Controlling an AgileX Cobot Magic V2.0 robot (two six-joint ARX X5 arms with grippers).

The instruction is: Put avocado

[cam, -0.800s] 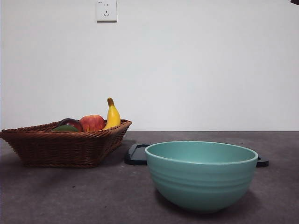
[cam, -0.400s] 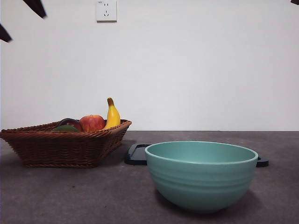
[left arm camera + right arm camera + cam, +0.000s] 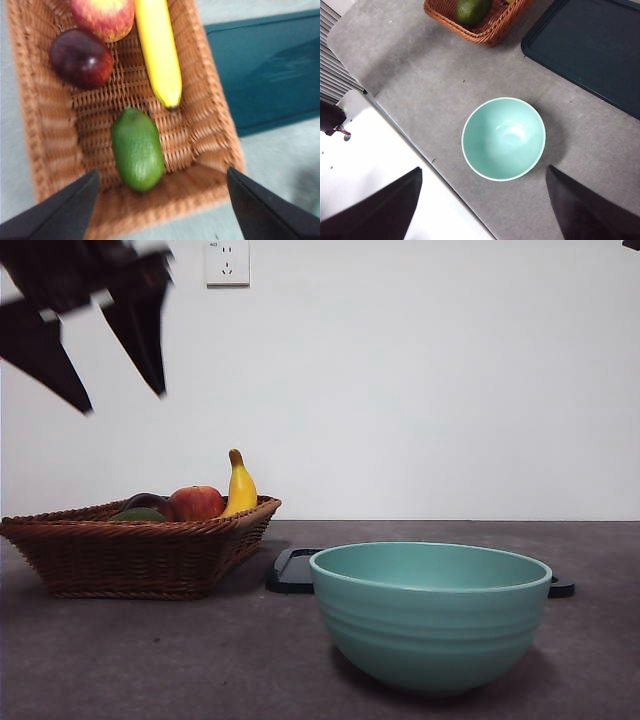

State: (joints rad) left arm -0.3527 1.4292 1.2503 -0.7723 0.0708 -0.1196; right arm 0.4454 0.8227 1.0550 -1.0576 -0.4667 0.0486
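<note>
My left gripper: spread wide and holding nothing, poised above the basket with the avocado lying between the lines of my two jaws; in the front view it hangs high over the basket's far-left side.

My right gripper: spread wide too, empty, waiting high above the green bowl, well away from the basket.

Avocado: inside the basket at the end nearest its front rim, lying on its side on the weave, just beyond the tip of the banana and apart from the maroon fruit and the apple, which sit at the basket's other end.

Handling, as I judge it: smooth rounded skin, likely slippery under hard pads; firm but bruisable, moderately weighty for its size, and prone to roll on its long axis.

Where I would take hold: across the short width at the fattest middle, jaws either side of the long axis, so it cannot squirt out endwise.

Clearance: free space in the basket on both long flanks of the avocado; the basket's front wall is close to its near end.

Grip force: gentle, just enough to lift.
</note>
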